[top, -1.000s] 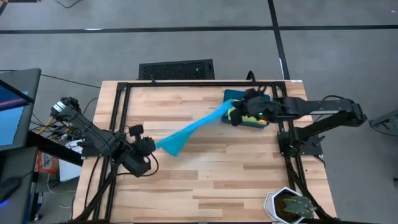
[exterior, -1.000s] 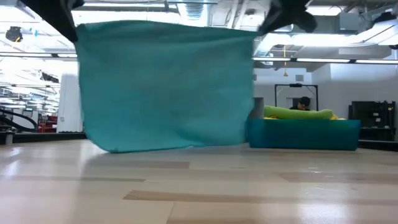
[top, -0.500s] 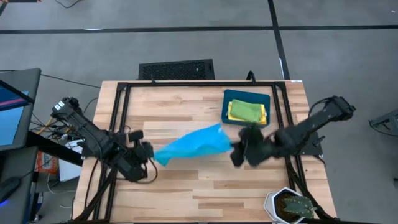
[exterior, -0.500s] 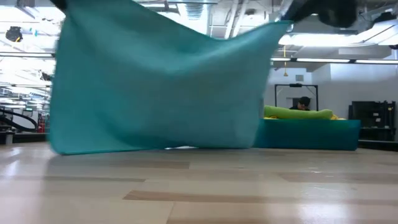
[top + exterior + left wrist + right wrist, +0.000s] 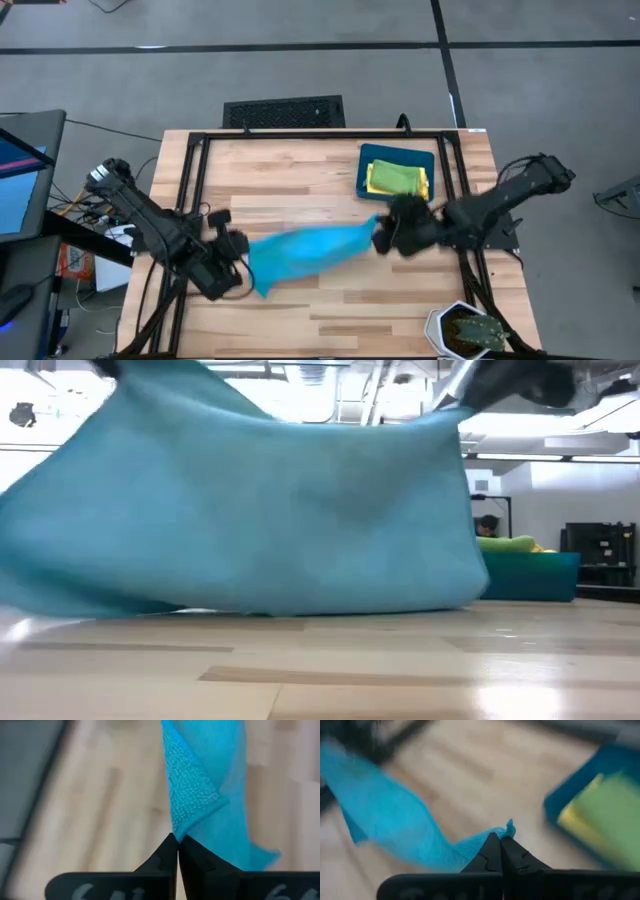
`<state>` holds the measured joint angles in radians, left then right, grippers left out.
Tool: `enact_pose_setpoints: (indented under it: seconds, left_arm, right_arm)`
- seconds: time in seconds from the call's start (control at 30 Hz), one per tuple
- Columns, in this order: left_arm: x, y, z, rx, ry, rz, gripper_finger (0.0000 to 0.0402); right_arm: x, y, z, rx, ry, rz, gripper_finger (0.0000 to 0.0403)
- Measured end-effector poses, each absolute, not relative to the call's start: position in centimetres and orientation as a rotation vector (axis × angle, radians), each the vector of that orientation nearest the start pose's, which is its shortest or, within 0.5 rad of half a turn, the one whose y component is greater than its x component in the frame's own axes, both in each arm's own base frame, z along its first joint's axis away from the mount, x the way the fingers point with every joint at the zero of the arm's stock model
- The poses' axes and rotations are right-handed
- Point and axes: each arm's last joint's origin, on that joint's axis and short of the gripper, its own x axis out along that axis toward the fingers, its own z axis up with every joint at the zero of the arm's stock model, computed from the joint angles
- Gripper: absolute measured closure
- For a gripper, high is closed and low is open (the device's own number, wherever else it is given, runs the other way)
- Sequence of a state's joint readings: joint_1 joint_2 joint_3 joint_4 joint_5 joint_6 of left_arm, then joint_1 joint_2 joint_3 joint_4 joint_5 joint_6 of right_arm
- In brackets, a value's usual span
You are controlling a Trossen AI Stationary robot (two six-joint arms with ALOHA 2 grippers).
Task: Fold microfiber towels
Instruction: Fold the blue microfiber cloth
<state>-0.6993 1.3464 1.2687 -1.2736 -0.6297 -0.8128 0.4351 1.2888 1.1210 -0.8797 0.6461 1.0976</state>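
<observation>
A soft light-blue microfiber towel (image 5: 305,252) hung stretched above mid-table, its lower edge seemingly brushing the wood; left gripper (image 5: 177,851) and right gripper (image 5: 501,846) each pinched a corner.

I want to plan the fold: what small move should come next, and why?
Probably lower both claws to lay the light blue microfiber towel flat. The left claw and right claw each pinch a corner, and it hangs stretched above the wooden table.
</observation>
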Motion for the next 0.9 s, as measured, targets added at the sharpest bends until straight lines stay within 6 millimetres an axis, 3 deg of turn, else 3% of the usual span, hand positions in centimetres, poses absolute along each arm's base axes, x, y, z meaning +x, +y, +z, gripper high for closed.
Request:
enact_pose_setpoints:
  seconds: [0.13, 0.23, 0.33, 0.43, 0.63, 0.77, 0.9]
  left_arm:
    - [18.0, -10.0, 33.7, 0.215, 0.949, 0.459, 0.0401]
    - [17.3, -7.9, 35.9, 0.245, 0.921, 0.485, 0.0401]
    - [17.1, -7.3, 36.7, 0.281, 0.933, 0.441, 0.0401]
    - [16.9, -7.9, 36.3, 0.276, 0.972, 0.378, 0.0401]
    - [17.6, -11.7, 31.3, 0.209, 1.124, 0.267, 0.0401]
    - [18.3, -15.6, 27.0, 0.14, 1.13, 0.199, 0.0401]
    - [19.0, -19.1, 23.3, 0.095, 1.117, 0.167, 0.0401]
  right_arm:
    - [22.4, 5.2, 32.3, 0.465, 0.519, -0.665, 0.0399]
    - [21.7, 3.7, 34.1, 0.479, 0.423, -0.652, 0.0399]
    - [20.8, 3.6, 35.0, 0.495, 0.381, -0.631, 0.0399]
    - [20.2, 5.0, 34.8, 0.507, 0.405, -0.596, 0.0399]
    - [20.6, 10.7, 30.7, 0.575, 0.538, -0.518, 0.0399]
    - [20.5, 15.1, 27.0, 0.628, 0.637, -0.519, 0.0398]
    - [20.8, 18.0, 23.9, 0.656, 0.765, -0.519, 0.0397]
